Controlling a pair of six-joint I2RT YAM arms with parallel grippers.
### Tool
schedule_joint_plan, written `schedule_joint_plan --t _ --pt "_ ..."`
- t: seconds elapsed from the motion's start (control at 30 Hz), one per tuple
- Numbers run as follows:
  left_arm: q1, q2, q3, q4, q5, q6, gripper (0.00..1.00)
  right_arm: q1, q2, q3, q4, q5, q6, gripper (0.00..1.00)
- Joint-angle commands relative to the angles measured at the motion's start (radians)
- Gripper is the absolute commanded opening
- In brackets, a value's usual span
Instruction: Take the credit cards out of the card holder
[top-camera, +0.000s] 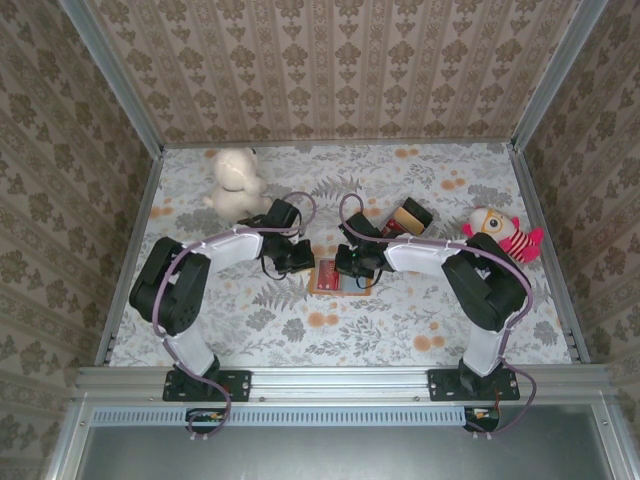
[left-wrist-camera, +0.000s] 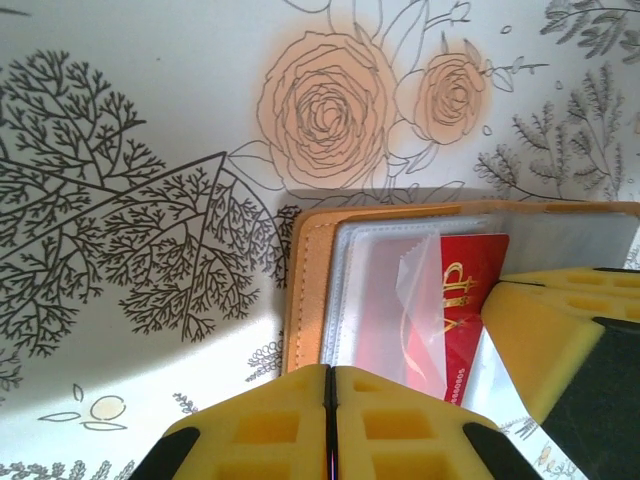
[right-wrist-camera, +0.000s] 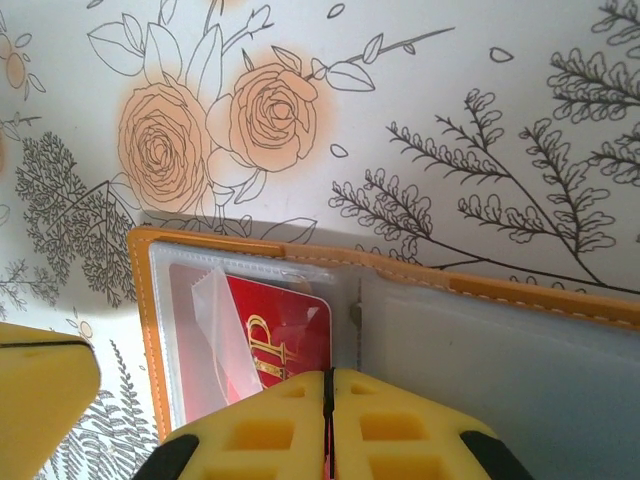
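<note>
— Orange-tan thing lying between your two arms, is that the card holder (left-wrist-camera: 302, 300)? How does it look up close?

— Yep, that's it. It lies open and flat on the flowery table (top-camera: 420, 320), about mid-table, with my left gripper (left-wrist-camera: 330, 385) at its left side and my right gripper (right-wrist-camera: 328, 390) at its right. It has a tan stitched rim all round and clear plastic pocket pages inside, shiny and a bit crinkled. One red credit card (right-wrist-camera: 285, 330) with gold VIP lettering sits in a pocket, partly under a loose see-through flap.

— And the grippers, holding anything?

— Both have their yellow fingers (left-wrist-camera: 260, 430) pressed together, no gap. My right one sits right at the edge of that red card, my left one at the holder's edge by the clear pocket. Whether either actually pinches card or plastic, I can't tell, since the fingers hide the contact. Off to the sides there's a white plush (top-camera: 235, 180) at the back left, a brown block (top-camera: 408, 217) behind the holder and a red striped doll (top-camera: 505, 235) on the right, all apart from the holder.
</note>
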Motion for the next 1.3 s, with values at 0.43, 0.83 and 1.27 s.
schedule_joint_plan --t 0.43,0.83,1.27 --pt "-0.031 0.086 0.026 0.026 0.067 0.013 0.04 0.006 -0.038 0.013 -0.067 -0.017 -0.087 0.07" --pt "-0.031 0.084 0.023 -0.011 0.031 0.022 0.04 0.006 -0.062 0.021 -0.111 0.014 -0.113 0.07" --pt "-0.031 0.088 0.004 0.002 0.033 0.021 0.04 -0.004 -0.036 -0.013 -0.035 -0.121 -0.036 0.24"
